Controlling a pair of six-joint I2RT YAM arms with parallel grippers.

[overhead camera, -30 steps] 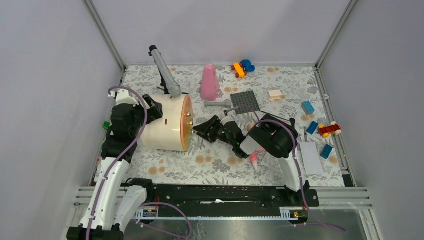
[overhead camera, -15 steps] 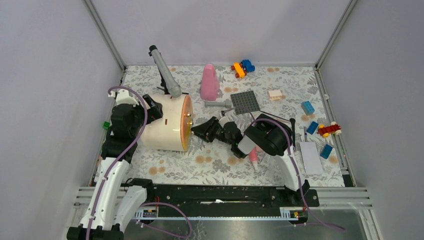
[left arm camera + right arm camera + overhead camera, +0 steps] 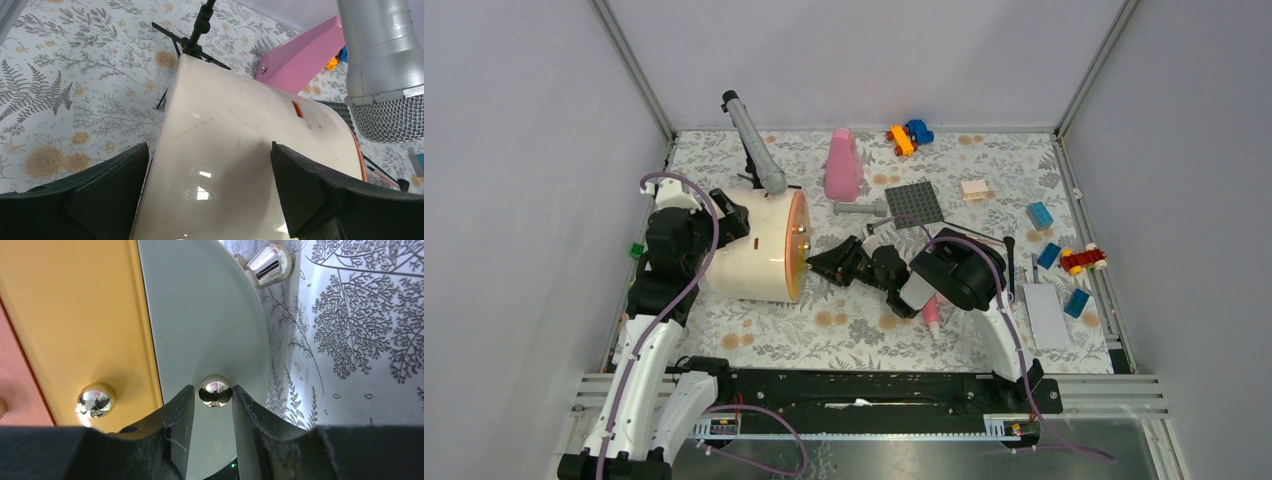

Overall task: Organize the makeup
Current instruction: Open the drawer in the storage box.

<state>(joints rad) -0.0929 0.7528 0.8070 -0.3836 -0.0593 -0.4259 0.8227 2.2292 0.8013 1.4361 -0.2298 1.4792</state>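
A round cream makeup case (image 3: 749, 255) lies on its side with its orange front (image 3: 799, 245) facing right. My right gripper (image 3: 214, 391) has its fingertips touching both sides of a small shiny knob (image 3: 215, 384) on a pale grey-green drawer front (image 3: 200, 315). In the overhead view that gripper (image 3: 816, 262) is right at the case's face. My left gripper (image 3: 209, 147) stands open, with its fingers straddling the cream case (image 3: 235, 120) from behind. A pink tube (image 3: 932, 318) lies under the right arm. Thin brushes (image 3: 1033, 268) lie further right.
A silver microphone (image 3: 752, 140) on a black stand rises behind the case. A tall pink cone bottle (image 3: 842, 165), a grey tube (image 3: 856, 209) and a dark studded plate (image 3: 914, 205) lie behind. Toy bricks (image 3: 1039, 214) and a white card (image 3: 1046, 312) are at the right.
The right gripper's jaws have narrowed onto the drawer knob, and the arm has edged slightly left toward the case. The left arm and the case have not moved.
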